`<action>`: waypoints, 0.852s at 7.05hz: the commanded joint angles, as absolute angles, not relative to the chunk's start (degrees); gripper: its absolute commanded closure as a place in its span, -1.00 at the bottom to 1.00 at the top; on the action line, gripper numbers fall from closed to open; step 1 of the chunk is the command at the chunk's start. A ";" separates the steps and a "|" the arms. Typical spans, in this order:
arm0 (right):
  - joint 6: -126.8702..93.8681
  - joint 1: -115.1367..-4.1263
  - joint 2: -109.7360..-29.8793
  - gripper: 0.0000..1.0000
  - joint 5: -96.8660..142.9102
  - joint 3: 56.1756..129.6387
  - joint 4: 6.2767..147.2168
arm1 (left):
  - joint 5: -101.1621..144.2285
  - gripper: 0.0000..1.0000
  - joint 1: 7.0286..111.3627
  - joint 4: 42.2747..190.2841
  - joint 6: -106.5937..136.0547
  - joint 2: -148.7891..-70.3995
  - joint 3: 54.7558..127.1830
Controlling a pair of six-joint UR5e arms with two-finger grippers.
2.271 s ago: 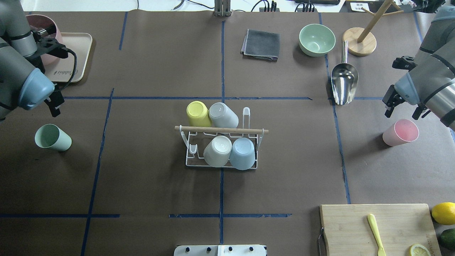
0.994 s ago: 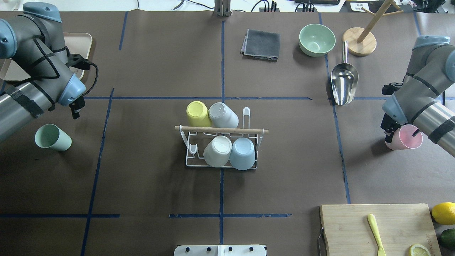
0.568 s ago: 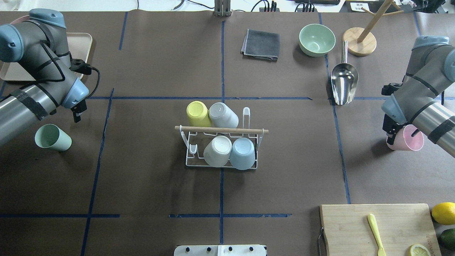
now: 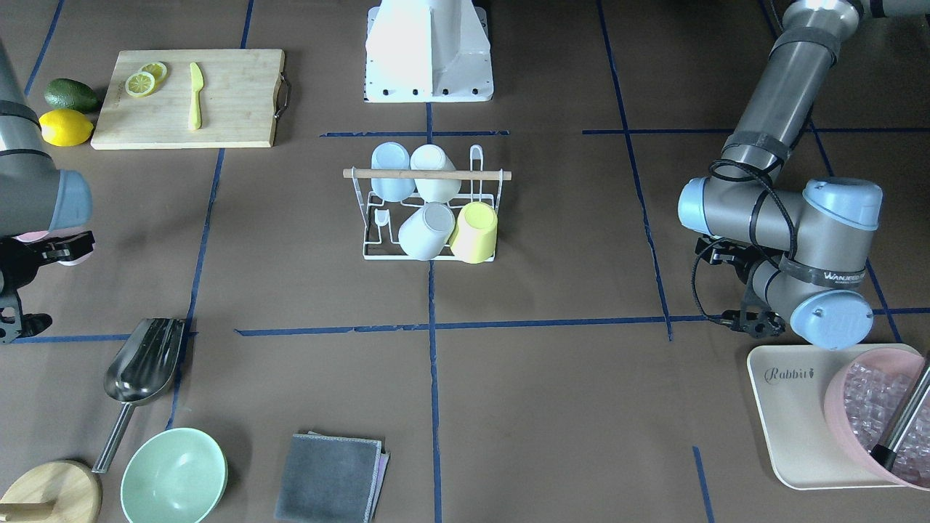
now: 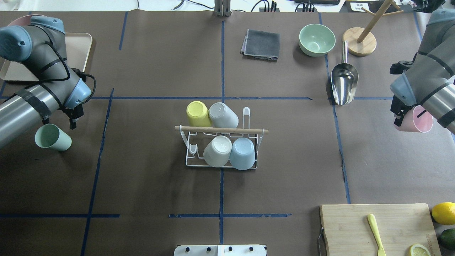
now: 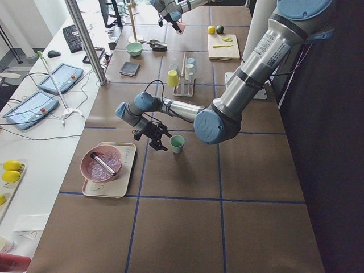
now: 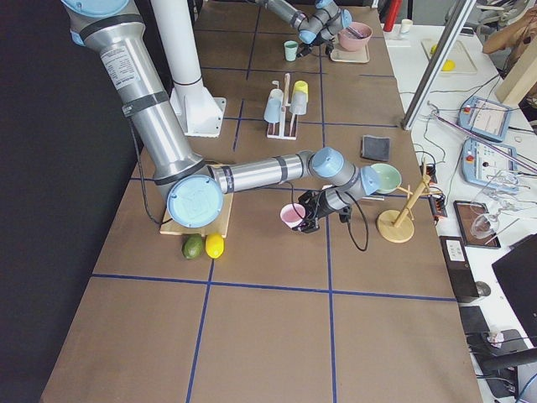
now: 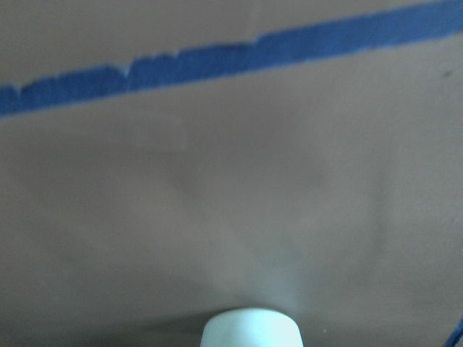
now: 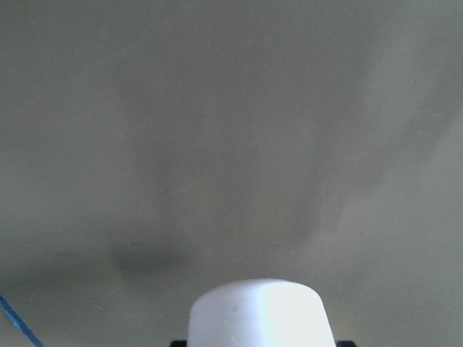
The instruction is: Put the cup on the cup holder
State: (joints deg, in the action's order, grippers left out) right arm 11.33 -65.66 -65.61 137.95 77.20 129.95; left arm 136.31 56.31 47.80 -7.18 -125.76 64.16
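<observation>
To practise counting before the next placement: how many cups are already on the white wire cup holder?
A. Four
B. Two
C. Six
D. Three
A: the cup holder carries a yellow cup, a grey cup, a cream cup and a blue cup.

Four cups (image 5: 217, 151) crowd cup holder (image 5: 220, 129); two opposite corner prongs (image 5: 246, 114) free.

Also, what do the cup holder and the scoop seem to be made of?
The cup holder: thin white wire, likely coated metal, with a pale wooden rod on top, its grain too small to see. The scoop: bare metal, probably steel; its polished surface mirrors the light.
</observation>
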 commanded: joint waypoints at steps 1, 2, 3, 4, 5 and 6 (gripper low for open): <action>14.21 -71.42 -65.65 1.00 135.88 85.04 129.64 | 136.32 -1.00 55.81 45.01 -7.12 -125.77 63.90; 14.24 -71.45 -66.44 1.00 136.14 88.47 129.64 | 136.14 -1.00 54.94 45.00 -7.03 -125.68 63.64; 14.24 -71.46 -66.97 1.00 136.23 92.33 129.55 | 136.23 -1.00 54.32 44.22 -7.03 -125.51 63.55; 13.63 -71.46 -68.80 1.00 137.27 96.29 127.46 | 136.23 -1.00 54.32 43.60 -7.03 -125.42 63.20; 14.58 -71.37 -68.47 1.00 138.94 96.59 122.74 | 136.23 -1.00 54.14 42.64 -7.03 -125.33 63.19; 14.94 -71.19 -68.55 1.00 141.13 96.07 117.82 | 136.23 -1.00 54.05 42.02 -7.03 -125.33 63.19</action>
